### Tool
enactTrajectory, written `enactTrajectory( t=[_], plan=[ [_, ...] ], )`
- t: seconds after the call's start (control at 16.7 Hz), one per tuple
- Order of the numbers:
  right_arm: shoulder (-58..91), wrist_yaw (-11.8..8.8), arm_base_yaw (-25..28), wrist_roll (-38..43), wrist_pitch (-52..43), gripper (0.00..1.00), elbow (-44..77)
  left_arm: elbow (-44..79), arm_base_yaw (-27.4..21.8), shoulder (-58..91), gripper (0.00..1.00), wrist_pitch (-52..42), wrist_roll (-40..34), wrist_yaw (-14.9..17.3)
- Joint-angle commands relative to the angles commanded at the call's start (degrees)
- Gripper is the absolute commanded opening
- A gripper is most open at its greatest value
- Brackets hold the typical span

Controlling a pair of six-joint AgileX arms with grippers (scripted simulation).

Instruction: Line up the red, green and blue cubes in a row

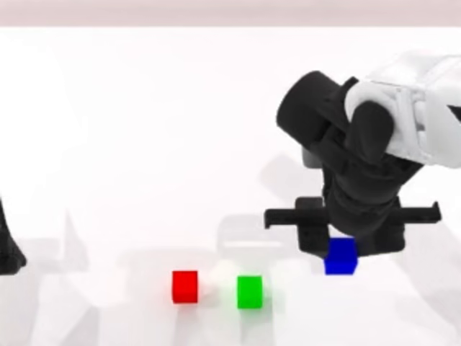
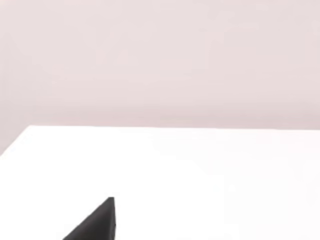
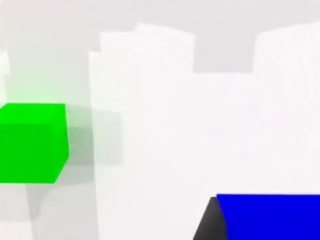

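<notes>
The red cube and the green cube rest side by side on the white table near its front edge, a small gap between them. To their right, the blue cube sits between the black fingers of my right gripper, which is shut on it; it looks slightly larger than the others, as if lifted. In the right wrist view the blue cube presses against one dark finger, with the green cube farther off. My left arm is parked at the table's left edge.
The white table stretches wide behind the cubes. The right arm's white and black body overhangs the right half. In the left wrist view only one dark finger shows over bare table.
</notes>
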Motion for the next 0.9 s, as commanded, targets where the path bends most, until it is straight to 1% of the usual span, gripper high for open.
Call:
enactTrajectory(
  t=[0.3, 0.66, 0.9],
  plan=[
    [0.55, -0.1, -0.25, 0.0, 0.98, 0.0, -0.56, 0.0, 0.0, 0.0, 1.0, 0.0, 0.0, 0.0],
    [4.42, 0.02, 0.23, 0.26, 13.65, 0.0, -8.67, 0.0, 0.0, 0.0, 1.0, 0.0, 0.0, 0.0],
    [5.36, 0.03, 0.32, 0.4, 15.68, 0.0, -10.33, 0.0, 0.0, 0.0, 1.0, 0.0, 0.0, 0.0]
  ],
)
